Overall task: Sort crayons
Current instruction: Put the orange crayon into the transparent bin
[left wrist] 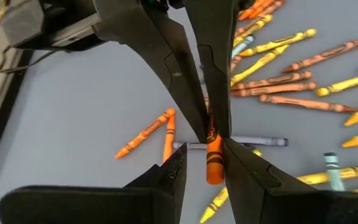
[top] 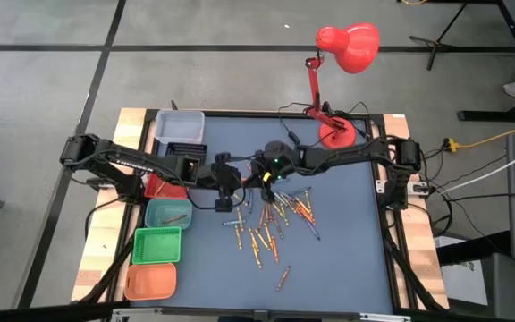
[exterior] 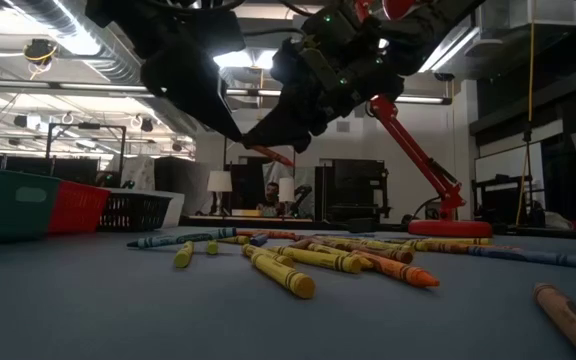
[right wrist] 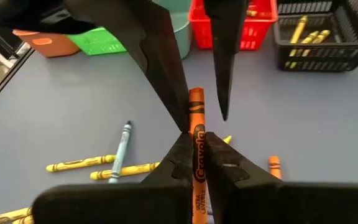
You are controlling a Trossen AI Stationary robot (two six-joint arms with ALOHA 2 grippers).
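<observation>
- Right wrist view: the right gripper [right wrist: 197, 163] pinches an orange crayon [right wrist: 196, 146] between its jaws, lengthwise and roughly in line with the fingers.
- The left gripper [right wrist: 199, 109] meets it tip to tip above the table. Its jaws stand spread, one to each side of the crayon's free end. Whether they touch the crayon cannot be told.
- Judgement: this looks like a handover in mid-air. The right arm presents the crayon end-on so that the left arm, which is nearer the bins, can take it and carry it across.
- Left wrist view: the same orange crayon sits between the left arm's spread fingers, with the right arm's fingers closing on it from the far side.
- High view: both arms reach toward the middle of the table [top: 347, 259], and the grippers meet just above the loose crayons [top: 271, 228], which lie scattered on the blue-grey surface.
- A grey bin [top: 180, 127], black bin [top: 182, 148], red bin [top: 161, 186], teal bin [top: 168, 213], green bin [top: 156, 245] and orange bin [top: 149, 283] line the left edge. The black bin already holds yellow crayons.
- A red desk lamp [top: 338, 54] stands at the far edge.
- Low view: the room behind is a workshop with ceiling ducts and strip lights.
</observation>
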